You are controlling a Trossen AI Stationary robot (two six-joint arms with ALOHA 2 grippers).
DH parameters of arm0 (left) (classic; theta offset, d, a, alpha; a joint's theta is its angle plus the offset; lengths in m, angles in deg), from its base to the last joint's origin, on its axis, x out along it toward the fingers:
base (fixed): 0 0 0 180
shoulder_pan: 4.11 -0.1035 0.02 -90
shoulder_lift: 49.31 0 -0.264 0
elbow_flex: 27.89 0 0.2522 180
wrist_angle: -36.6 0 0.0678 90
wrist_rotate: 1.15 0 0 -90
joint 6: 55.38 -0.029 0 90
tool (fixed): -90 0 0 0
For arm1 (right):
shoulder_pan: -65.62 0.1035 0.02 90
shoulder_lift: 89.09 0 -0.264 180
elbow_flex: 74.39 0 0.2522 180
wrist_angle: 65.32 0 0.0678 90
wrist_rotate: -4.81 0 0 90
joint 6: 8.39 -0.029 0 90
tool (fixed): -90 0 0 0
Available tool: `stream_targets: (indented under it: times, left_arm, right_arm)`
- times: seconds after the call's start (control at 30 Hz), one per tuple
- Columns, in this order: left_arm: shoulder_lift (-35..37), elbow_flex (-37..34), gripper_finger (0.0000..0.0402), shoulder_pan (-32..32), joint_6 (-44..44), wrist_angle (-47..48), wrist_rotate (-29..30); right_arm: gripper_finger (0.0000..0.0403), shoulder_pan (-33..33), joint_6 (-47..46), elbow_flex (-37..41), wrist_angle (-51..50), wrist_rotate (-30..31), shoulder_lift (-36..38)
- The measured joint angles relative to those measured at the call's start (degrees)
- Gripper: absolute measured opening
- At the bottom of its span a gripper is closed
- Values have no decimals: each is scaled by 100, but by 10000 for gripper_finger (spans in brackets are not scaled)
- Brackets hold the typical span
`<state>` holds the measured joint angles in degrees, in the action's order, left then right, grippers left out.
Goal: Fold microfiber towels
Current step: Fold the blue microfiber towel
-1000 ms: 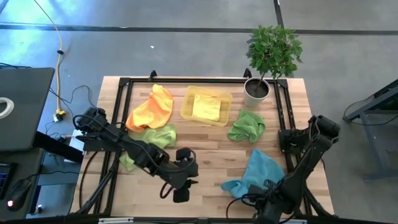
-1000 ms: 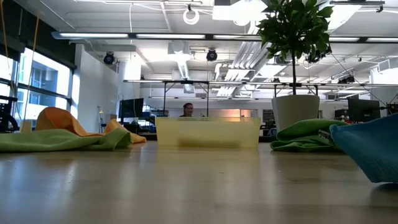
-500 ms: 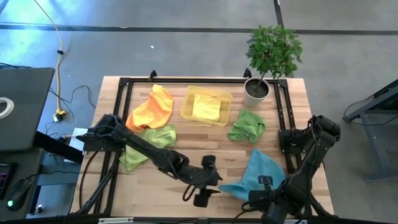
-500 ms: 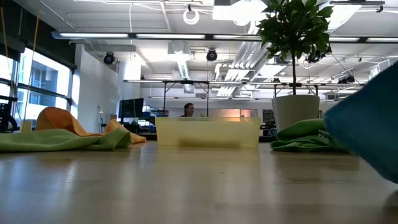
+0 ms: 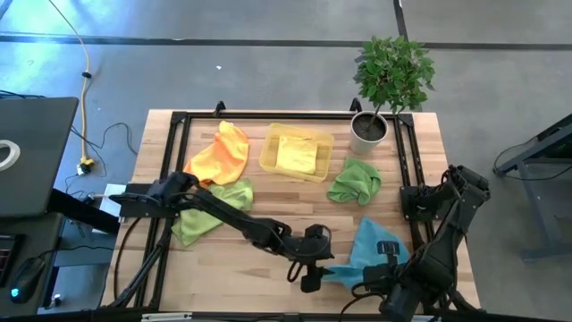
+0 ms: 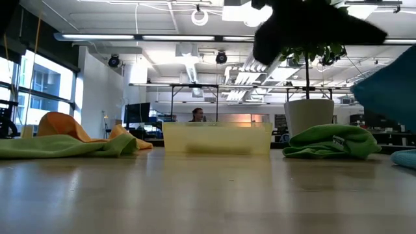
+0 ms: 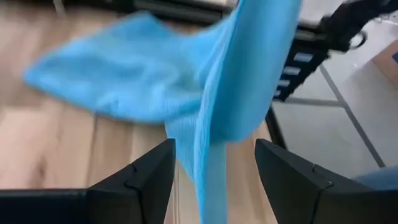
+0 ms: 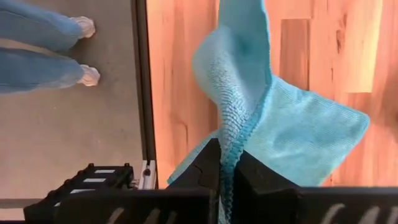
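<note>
The teal blue towel (image 5: 368,253) is near the table's front right, partly raised, with my right gripper (image 5: 386,253) shut on it. In the low view its raised part (image 6: 390,84) hangs high and a bit (image 6: 406,159) lies on the wood. My left gripper (image 5: 310,277) is open at the towel's left tip; in its wrist view a hanging strip of the towel (image 7: 214,149) runs between the two fingers, and I see no touch. An orange towel (image 5: 219,152) and two light green towels (image 5: 214,201) (image 5: 355,179) lie loose farther back. A yellow towel (image 5: 297,154) lies in the tray. My right gripper pinches a hemmed edge of the teal towel (image 8: 231,146) between its two fingers, which point down from above. The cloth is bunched there, so I cannot tell if it is one layer or several. The towel hangs below the fingers and its lower part (image 8: 311,137) spreads on the table.
A shallow yellow tray (image 5: 268,148) and a potted plant (image 5: 371,130) stand at the back. Black frame rails (image 5: 407,192) run along the table's sides. A person's legs (image 8: 43,37) stand off the table's edge near my right arm.
My left gripper has swept toward the table's right edge and come down to the teal towel's left tip. My right gripper has risen with the towel and rolled. The held part has been drawn up, and the towel's spread on the table has narrowed.
</note>
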<state>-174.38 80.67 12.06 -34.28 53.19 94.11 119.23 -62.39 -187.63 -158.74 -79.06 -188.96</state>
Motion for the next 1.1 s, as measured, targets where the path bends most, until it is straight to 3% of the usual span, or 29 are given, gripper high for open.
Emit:
stream_targets:
  times: [0.4, 0.57, 0.77, 1.1]
  left_arm:
    - [-479, -1, 197, -12, 429, -131, -271]
    - [-465, 2, 139, -42, 582, -90, -375]
    - [-442, 2, 19, -53, 584, 3, -985]
    - [288, -2, 3, -34, 478, 1098, -1129]
  right_arm:
    - [0, -38, -76, 0, -6, 582, 0]
    - [0, -38, -285, 0, 17, 760, 0]
    - [0, -34, -509, 0, 42, 890, 0]
    - [0, -34, -277, 0, 59, 1129, -2]
